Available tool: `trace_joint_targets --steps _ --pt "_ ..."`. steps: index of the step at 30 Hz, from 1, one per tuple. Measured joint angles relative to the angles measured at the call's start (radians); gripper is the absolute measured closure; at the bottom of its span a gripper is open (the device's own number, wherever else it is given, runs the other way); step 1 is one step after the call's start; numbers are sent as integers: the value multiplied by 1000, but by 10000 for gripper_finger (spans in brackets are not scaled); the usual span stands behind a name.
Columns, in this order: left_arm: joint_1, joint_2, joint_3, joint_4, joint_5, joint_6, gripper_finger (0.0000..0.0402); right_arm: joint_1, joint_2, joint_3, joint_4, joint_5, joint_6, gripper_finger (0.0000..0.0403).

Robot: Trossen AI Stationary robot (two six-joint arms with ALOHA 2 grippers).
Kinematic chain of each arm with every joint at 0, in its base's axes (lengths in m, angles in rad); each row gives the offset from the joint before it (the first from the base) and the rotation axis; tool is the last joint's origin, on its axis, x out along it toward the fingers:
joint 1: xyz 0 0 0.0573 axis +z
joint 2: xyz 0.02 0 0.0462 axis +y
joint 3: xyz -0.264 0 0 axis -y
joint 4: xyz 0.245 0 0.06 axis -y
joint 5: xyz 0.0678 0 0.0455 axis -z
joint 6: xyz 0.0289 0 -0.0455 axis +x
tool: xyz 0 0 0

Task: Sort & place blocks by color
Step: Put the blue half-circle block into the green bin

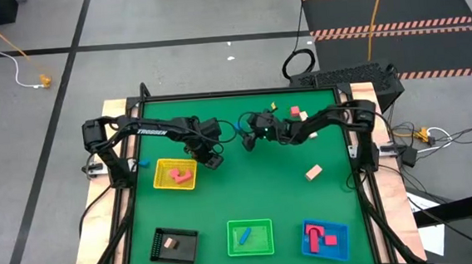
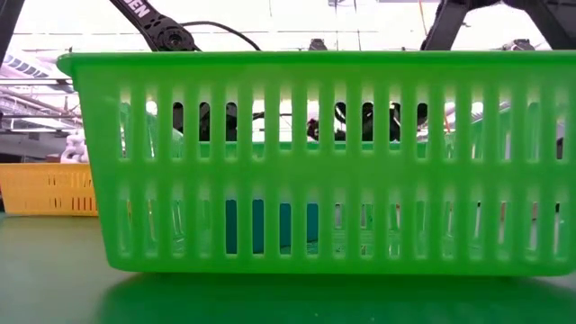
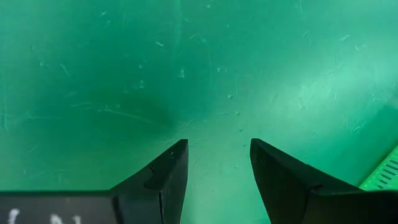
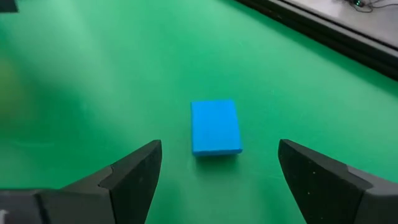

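On the green worktop [image 1: 248, 189] the right pincer [image 4: 217, 171] hovers low near the middle of the far half, its two dark fingers spread wide with nothing between them; a small blue block [image 4: 215, 127] lies flat on the mat just ahead of the gap, touching neither finger. The left pincer [image 3: 217, 162] hangs just beside the far right corner of the yellow tray [image 1: 175, 174], its fingers [image 3: 165, 171] parted over bare mat and gripping nothing. From above, the two pincers are near each other at mid-table, the left arm [image 1: 148, 131] reaching in from the left edge and the right arm [image 1: 327, 119] from the right edge. The yellow tray holds pink blocks [image 1: 179, 176]. Along the near edge stand three more trays: a black tray [image 1: 174, 244] with a pale block [image 1: 171, 244] in it, a green tray [image 1: 250, 237] holding a blue bar [image 1: 244, 235], and a blue tray [image 1: 325, 238] holding red blocks [image 1: 315, 236]. Loose on the mat, a cream block [image 1: 313, 172] lies toward the right side, well apart from the trays, a pink block [image 1: 295, 111] and a cream block [image 1: 304, 116] sit close together near the far edge, and another blue block [image 1: 142, 164] lies just left of the yellow tray. The level camera looks into the slatted wall of the green tray [image 2: 315, 162], with the yellow tray [image 2: 49, 189] behind it to the left.
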Motion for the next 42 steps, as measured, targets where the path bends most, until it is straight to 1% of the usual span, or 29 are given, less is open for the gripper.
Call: trace_joint_targets --steps 4,12,15,19,24,27,31,35,40,42 --pt "0 0 0 1 0 0 227 -10 31 21 -3 0 -6 92" --pt "3 0 0 10 -1 3 227 -18 38 36 8 0 -105 92" --pt "3 0 0 12 -2 -1 227 -26 38 36 -9 -27 -96 96" --pt "3 0 0 26 -2 -13 227 -37 38 36 -23 -32 -89 110" --pt "3 0 0 36 -3 -27 227 -65 38 36 -23 -103 -40 128" --pt "3 0 0 36 -3 -32 227 -77 38 36 -23 -152 -42 138" --pt "3 0 0 35 -2 -35 227 -80 38 36 -27 -182 -45 146" --pt "3 0 0 26 -2 -35 227 -79 32 36 -70 -184 -45 143" --pt "3 0 0 24 -2 -20 227 -78 20 37 -100 -186 -44 128" --pt "3 0 0 23 -1 -19 227 -77 5 42 -147 -189 -30 121"
